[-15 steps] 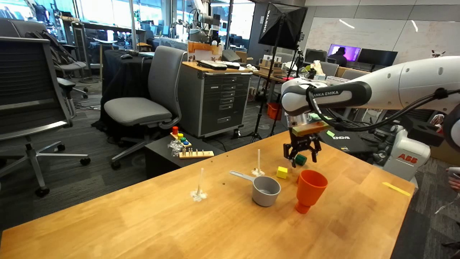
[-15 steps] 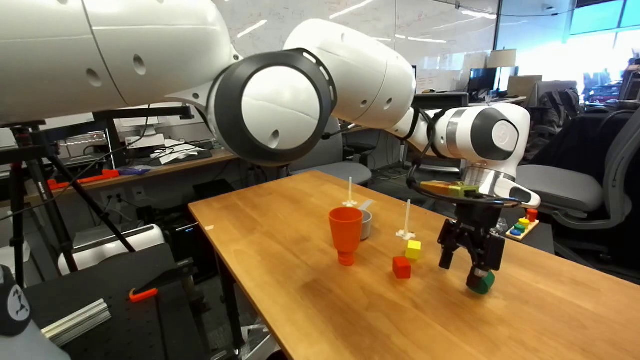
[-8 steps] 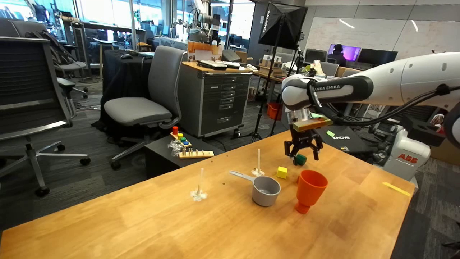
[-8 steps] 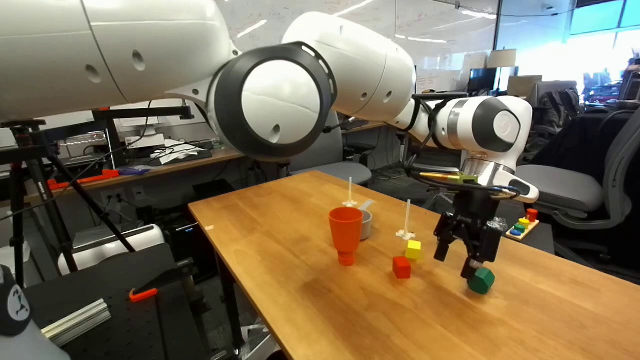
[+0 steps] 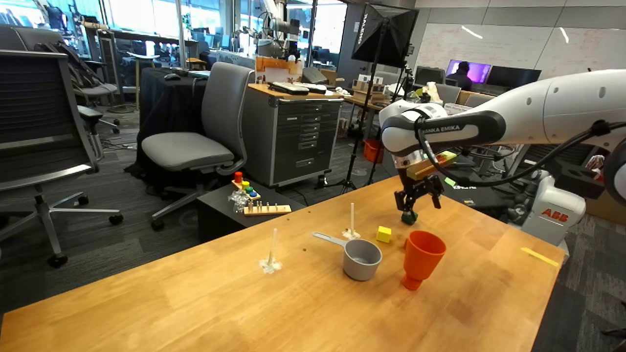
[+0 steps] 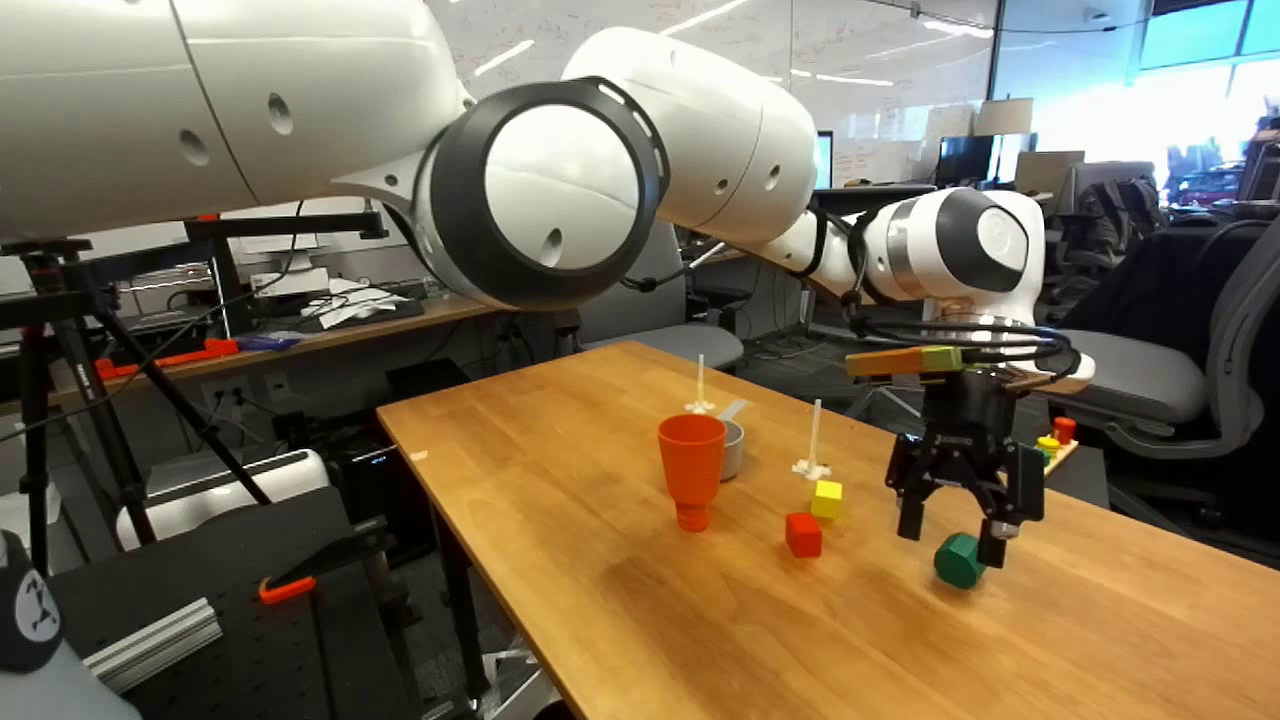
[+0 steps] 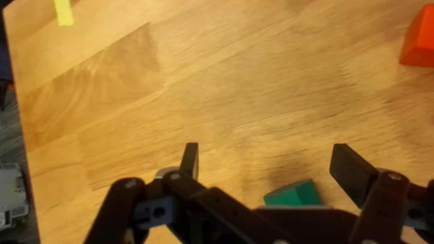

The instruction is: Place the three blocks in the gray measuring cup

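Green and with several flat sides, the nearest block [image 6: 955,561] lies on the table [image 6: 700,630], just below the gripper [image 7: 266,153]. The two fingers stand wide apart, and nothing is held between them. I judge that the step in hand is the approach to this block, before the grasp. In the wrist view it sits closer to one finger and the gripper body partly hides it, so the next move probably calls for a correction to centre it, then going down and closing on opposite sides.

Farther away, one red block [image 6: 803,535] and one yellow block [image 6: 826,499] rest just beside each other; whether they touch, I cannot tell. So the blocks are three, one of each colour, and none is delivered yet.

Near the yellow one stands a pale stick [image 5: 352,217]. Beyond are two upright cups: one orange-red cup [image 5: 423,256] and, as goal, one gray measuring cup [image 5: 361,269]. Farthest stands a second pale stick [image 5: 273,244].
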Available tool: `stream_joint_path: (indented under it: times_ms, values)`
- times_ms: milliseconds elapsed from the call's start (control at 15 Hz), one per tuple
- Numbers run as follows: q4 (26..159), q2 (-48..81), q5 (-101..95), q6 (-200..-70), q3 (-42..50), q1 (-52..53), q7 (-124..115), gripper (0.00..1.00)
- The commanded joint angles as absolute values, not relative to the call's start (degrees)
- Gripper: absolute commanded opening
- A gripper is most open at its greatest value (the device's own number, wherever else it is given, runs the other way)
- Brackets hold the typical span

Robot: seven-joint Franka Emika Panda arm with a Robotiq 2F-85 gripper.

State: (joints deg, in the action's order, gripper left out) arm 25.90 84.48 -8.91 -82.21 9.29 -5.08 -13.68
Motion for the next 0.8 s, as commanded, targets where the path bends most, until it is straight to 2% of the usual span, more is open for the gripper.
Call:
stream_joint_path:
  times_ms: [0, 267, 733]
  values:
    - [26.3, 82.4, -14.8, -81.5, 13.2, -3.2, -6.2, 1.0]
    - [25.8, 82.4, -17.0, -86.0, 13.1, -3.5, 0.5, 1.0]
    - [25.9, 82.3, -7.6, -91.4, 6.2, -7.0, 0.5, 1.0]
